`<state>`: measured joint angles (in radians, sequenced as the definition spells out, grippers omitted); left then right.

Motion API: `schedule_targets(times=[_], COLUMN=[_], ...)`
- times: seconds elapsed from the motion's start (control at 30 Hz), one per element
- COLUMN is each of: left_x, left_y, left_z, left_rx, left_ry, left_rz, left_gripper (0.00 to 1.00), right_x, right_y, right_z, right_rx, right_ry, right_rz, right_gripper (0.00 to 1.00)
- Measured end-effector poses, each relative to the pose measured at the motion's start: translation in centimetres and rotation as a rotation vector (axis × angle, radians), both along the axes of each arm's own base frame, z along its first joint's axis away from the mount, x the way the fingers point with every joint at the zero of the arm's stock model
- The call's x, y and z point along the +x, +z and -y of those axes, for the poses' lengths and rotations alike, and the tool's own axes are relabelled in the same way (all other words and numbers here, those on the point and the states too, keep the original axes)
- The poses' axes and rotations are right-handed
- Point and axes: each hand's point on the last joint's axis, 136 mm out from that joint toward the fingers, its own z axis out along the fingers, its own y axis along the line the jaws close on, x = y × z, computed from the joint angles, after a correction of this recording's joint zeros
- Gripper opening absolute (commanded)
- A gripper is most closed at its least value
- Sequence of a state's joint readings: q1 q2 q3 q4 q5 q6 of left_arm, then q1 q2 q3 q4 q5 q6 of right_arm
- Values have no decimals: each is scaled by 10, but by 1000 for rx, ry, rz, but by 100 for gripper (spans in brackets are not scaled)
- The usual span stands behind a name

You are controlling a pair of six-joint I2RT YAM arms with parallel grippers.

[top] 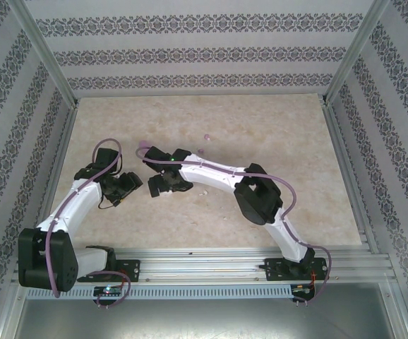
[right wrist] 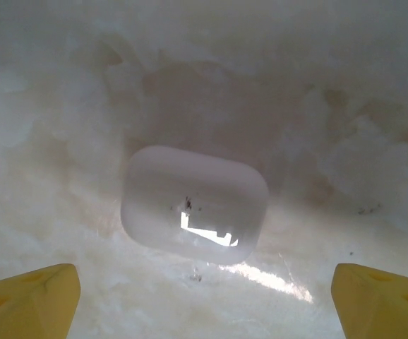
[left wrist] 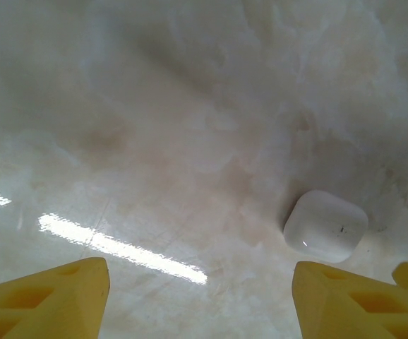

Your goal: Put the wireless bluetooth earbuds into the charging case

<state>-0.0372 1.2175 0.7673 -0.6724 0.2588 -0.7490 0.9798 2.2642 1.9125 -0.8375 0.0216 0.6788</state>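
The charging case (right wrist: 193, 205) is a white rounded box lying shut on the marble table. It lies just ahead of my right gripper (right wrist: 204, 289), which is open, and nothing sits between its yellow fingers (right wrist: 34, 296). The case (left wrist: 325, 226) also lies by the right fingertip (left wrist: 352, 296) of my left gripper (left wrist: 200, 289), outside the open jaws, which hold nothing. From above, the left gripper (top: 123, 187) and right gripper (top: 167, 183) point down close together at mid-left. Two tiny pale purple things (top: 206, 136) (top: 201, 149) lie on the table beyond the right wrist.
The beige marble tabletop (top: 274, 134) is fenced by aluminium posts (top: 45, 53) and patterned walls on three sides. A metal rail (top: 211, 265) carries both arm bases along the near edge. The right arm's elbow (top: 257, 198) arches over mid-table.
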Motion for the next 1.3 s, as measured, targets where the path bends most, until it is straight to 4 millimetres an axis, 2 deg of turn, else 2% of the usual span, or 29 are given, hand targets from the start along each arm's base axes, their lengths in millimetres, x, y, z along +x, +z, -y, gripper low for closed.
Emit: schedule_targets(times=[0.27, 0.43, 0.6, 0.7, 0.83, 0.97, 1.1, 1.3], left_x=[3, 2, 5, 8, 12, 17, 20, 26], left_y=[-5, -9, -11, -10, -6, 0, 12, 25], left_z=[2, 2, 5, 8, 15, 23, 31, 52], left_rx=[-19, -19, -33, -45, -69, -103, -138, -176], left_ry=[-20, -37, -58, -81, -127, -174, -208, -288], left_rz=[0, -7, -6, 11, 45, 106, 191, 346], left_gripper=[70, 70, 70, 70, 69, 68, 68, 66], right_x=[10, 11, 11, 12, 13, 11, 20, 37], right_y=[-19, -34, -32, -32, -30, -28, -13, 33], right_z=[-12, -11, -12, -11, -7, 12, 33, 47], right_rx=[-27, -65, -70, -70, -52, -34, 26, 176], right_ry=[-2, -1, 9, 16, 9, -22, -96, -186], right_rz=[-9, -24, -23, -24, -26, -62, -78, -43], right_gripper=[83, 75, 60, 54, 53, 53, 53, 54])
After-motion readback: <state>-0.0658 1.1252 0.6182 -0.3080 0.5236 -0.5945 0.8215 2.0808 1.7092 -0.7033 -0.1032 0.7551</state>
